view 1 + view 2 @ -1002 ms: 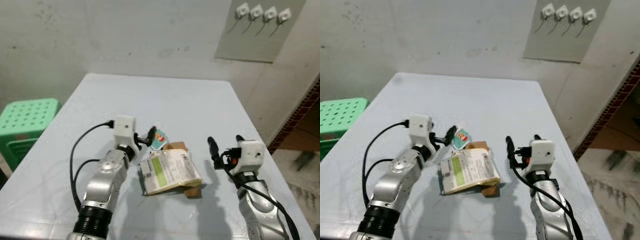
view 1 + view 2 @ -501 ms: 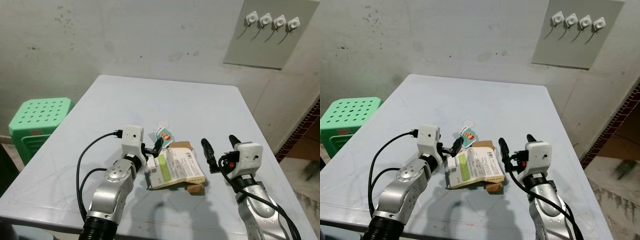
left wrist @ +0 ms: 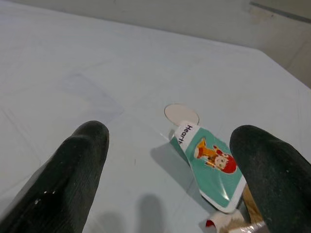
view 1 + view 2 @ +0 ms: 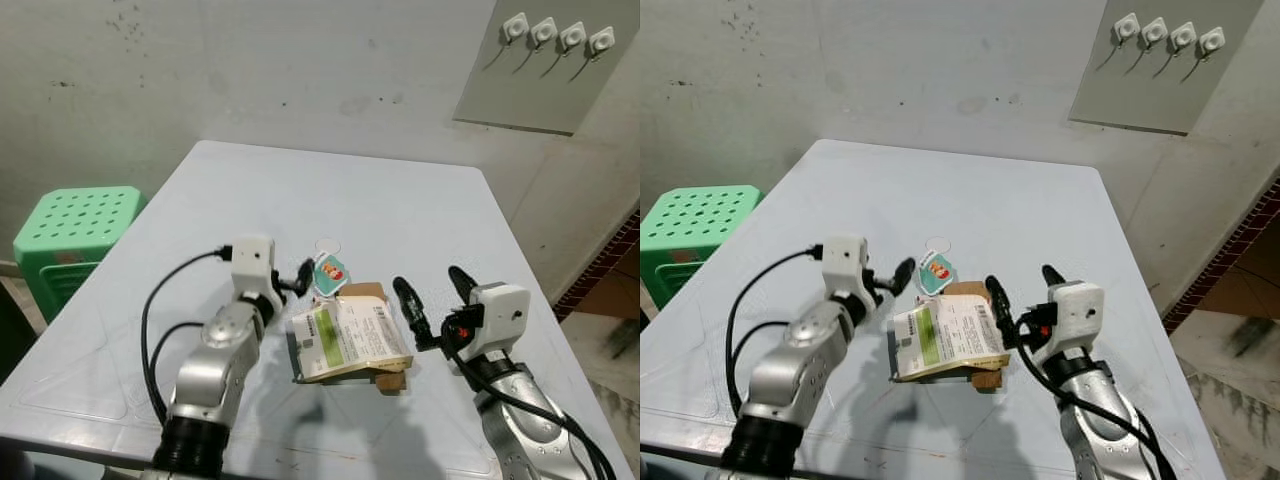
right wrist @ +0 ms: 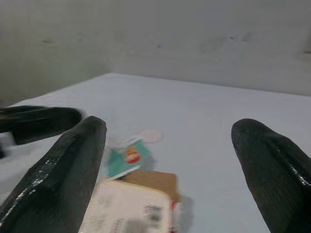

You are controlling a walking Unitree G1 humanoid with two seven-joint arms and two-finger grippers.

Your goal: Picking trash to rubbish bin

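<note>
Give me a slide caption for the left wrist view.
Open left gripper hovers over the table, its fingers framing a teal wrapper.

teal wrapper (image 3: 214, 162) (red-haired cartoon) | cream packet (image 4: 345, 338), green stripe | green stool (image 4: 72, 231)

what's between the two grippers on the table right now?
In the left eye view, the left gripper and right gripper flank the trash: a teal snack wrapper, a white-labelled flat packet, and brown cardboard under it.
</note>
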